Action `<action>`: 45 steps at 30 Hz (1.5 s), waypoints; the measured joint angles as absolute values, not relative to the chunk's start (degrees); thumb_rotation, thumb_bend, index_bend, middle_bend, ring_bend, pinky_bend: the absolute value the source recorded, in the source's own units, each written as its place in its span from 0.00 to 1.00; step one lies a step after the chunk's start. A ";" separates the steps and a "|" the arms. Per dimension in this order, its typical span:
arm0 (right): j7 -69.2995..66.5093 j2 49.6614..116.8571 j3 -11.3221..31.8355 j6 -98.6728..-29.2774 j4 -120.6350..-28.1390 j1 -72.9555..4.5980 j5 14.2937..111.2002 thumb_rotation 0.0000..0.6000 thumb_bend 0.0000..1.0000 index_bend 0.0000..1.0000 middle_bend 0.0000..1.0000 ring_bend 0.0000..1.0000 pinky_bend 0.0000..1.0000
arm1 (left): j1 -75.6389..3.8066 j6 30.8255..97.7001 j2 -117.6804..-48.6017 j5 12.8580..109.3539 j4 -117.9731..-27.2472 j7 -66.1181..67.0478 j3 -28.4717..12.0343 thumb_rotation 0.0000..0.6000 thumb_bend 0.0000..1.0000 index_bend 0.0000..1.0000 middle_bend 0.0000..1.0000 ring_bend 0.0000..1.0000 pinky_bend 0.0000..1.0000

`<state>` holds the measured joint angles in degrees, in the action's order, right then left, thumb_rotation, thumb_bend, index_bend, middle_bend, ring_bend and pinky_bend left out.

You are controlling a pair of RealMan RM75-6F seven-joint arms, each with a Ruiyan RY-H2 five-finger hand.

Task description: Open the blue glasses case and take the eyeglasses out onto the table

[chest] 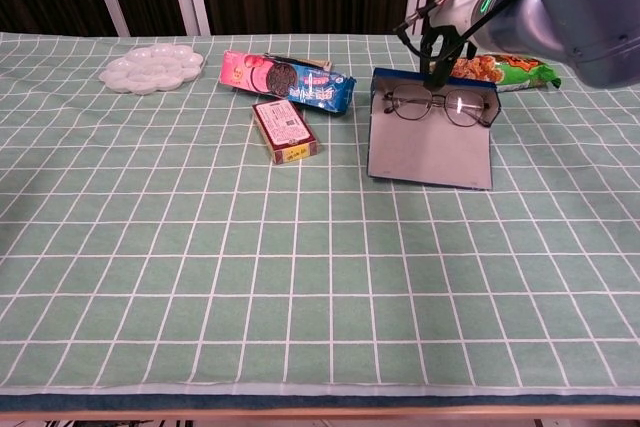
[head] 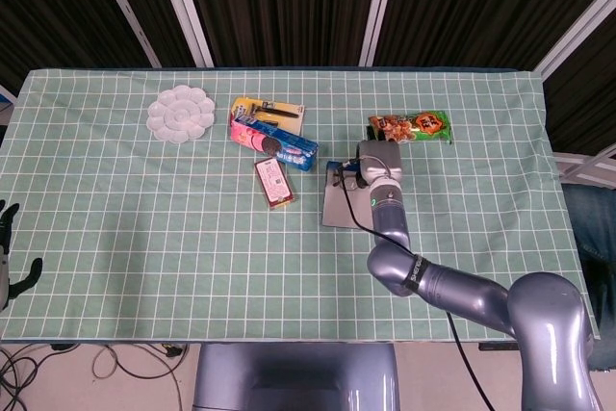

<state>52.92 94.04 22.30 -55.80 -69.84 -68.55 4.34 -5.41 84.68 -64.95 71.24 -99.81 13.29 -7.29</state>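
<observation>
Glasses (chest: 433, 104) are lying in the far part of the open blue case (chest: 430, 152), lenses facing the chest camera, with the grey lid flap spreading toward the robot from them. Fingers of the right hand (chest: 437, 47) are holding the far blue rim of the case just beyond the bridge; they look dark and thin in the chest view, and whether they are also touching the frame I cannot tell, since the tips are too small to read. In the head view the same hand (head: 378, 163) is covering the far end of the case (head: 337, 209), hiding the glasses. For the step in hand, lifting and tilting the case so the glasses slide out, I would judge that a pinch at the far rim is the safest hold, because the lenses and the folded arms look easy to slip on or bend. The case is light and the glasses may slide, so the lift is best made straight up and slowly, then tilted toward bare cloth on the near side of the case, away from the red box (chest: 285, 131) to its left. The left hand (head: 8, 252) is hanging far left of the case, at the table edge, fingers apart and holding nothing.
</observation>
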 measured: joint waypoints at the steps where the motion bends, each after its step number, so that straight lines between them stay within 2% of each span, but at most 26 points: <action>1: 52.65 94.07 22.23 -56.11 -69.97 -68.49 5.07 1.00 0.54 0.55 0.00 0.00 0.20 | -5.41 84.71 -64.97 71.25 -99.80 13.32 -7.29 1.00 0.33 0.05 0.00 0.00 0.00; 10: 48.75 95.32 21.03 -60.87 -71.23 -67.31 15.04 1.00 0.54 0.56 0.00 0.00 0.20 | -5.37 84.86 -65.04 71.14 -99.78 13.45 -7.36 1.00 0.33 0.05 0.00 0.00 0.00; 20: 48.06 95.78 20.22 -62.81 -74.21 -66.25 19.62 1.00 0.54 0.57 0.00 0.00 0.20 | -5.33 84.97 -65.07 71.14 -99.74 13.47 -7.37 1.00 0.33 0.05 0.00 0.00 0.00; 36: 48.56 96.80 20.94 -61.58 -72.02 -65.73 20.26 1.00 0.54 0.57 0.00 0.00 0.20 | -5.34 84.90 -65.04 71.13 -99.64 13.48 -7.35 1.00 0.33 0.05 0.00 0.00 0.00; 45: 46.52 94.52 21.81 -60.48 -70.10 -64.37 22.08 1.00 0.54 0.57 0.00 0.00 0.20 | -5.34 84.92 -65.02 71.09 -99.61 13.48 -7.40 1.00 0.33 0.05 0.00 0.00 0.00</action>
